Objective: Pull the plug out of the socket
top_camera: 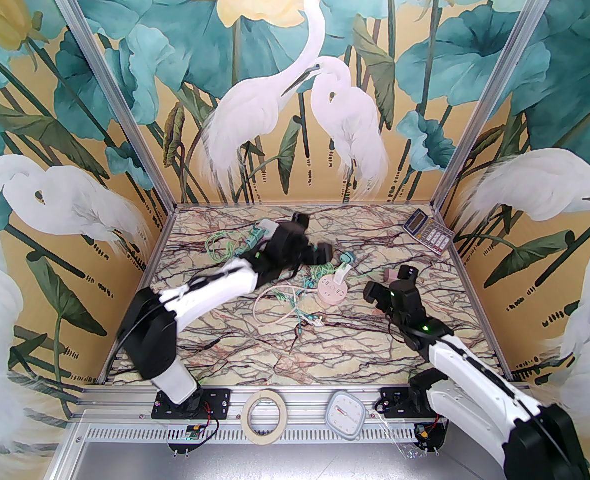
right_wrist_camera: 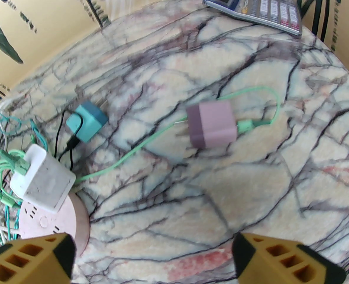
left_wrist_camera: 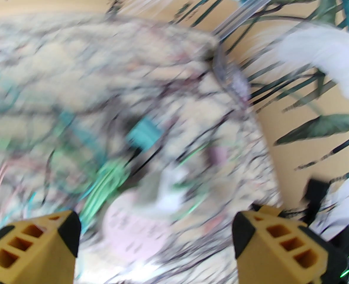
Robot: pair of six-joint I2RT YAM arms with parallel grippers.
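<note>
**Pink socket with a white plug seated in it, both hands released**

Pink, round and plastic, the socket (top_camera: 331,298) lies near the middle of a marble-patterned bench (top_camera: 325,353). A tangle of thin green and white cables (top_camera: 295,303) spreads to its left. A white cube plug (right_wrist_camera: 43,179) is seated in the socket's top face, leaning a little.

A teal cube plug (right_wrist_camera: 87,121) lies loose on the bench just beyond the socket, with a black lead entering it. A mauve cube plug (right_wrist_camera: 213,124) lies on its side to the right, apart from the socket, with its bare prongs pointing towards the socket. A pale green cable (right_wrist_camera: 260,90) loops out from its back.

The left hand (top_camera: 323,254) hangs over the bench beyond the socket, close to the teal plug. Its wrist view is badly blurred, but the yellow fingers (left_wrist_camera: 38,247) stand spread wide with nothing between them. The right hand (right_wrist_camera: 153,247) hovers near the mauve plug, also spread and grasping nothing.

A grey calculator (top_camera: 427,232) rests in the far right corner.
</note>
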